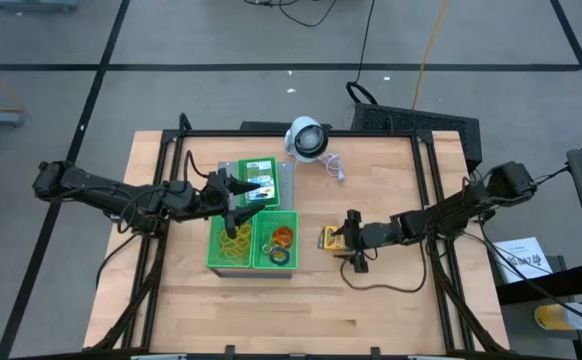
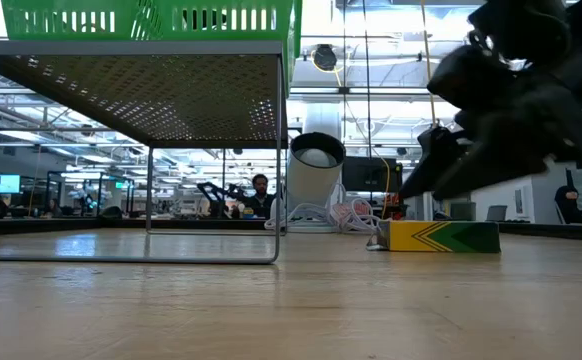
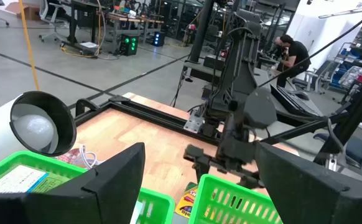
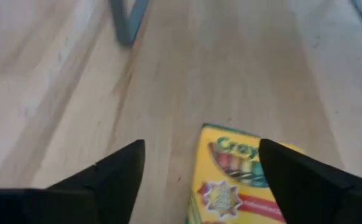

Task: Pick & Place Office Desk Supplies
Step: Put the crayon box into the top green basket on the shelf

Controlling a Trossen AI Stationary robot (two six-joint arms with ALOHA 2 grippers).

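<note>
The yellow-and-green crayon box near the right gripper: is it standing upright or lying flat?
Lying flat. The yellow-and-green crayon box rests long and low on the wooden table; its printed face points upward.

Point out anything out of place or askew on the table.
One crayon box lies flat on the bare wood beside the green trays, not in one, with the open right gripper around it. A green-and-white packet already lies in a tray. Nothing looks spilled or damaged.

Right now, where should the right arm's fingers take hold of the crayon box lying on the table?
Probably across the two long edges of the crayon box, coming straight down. It lies flat on the wood, its face up, so only its thin sides offer grip. The right gripper, fingers open, hovers over it.
</note>
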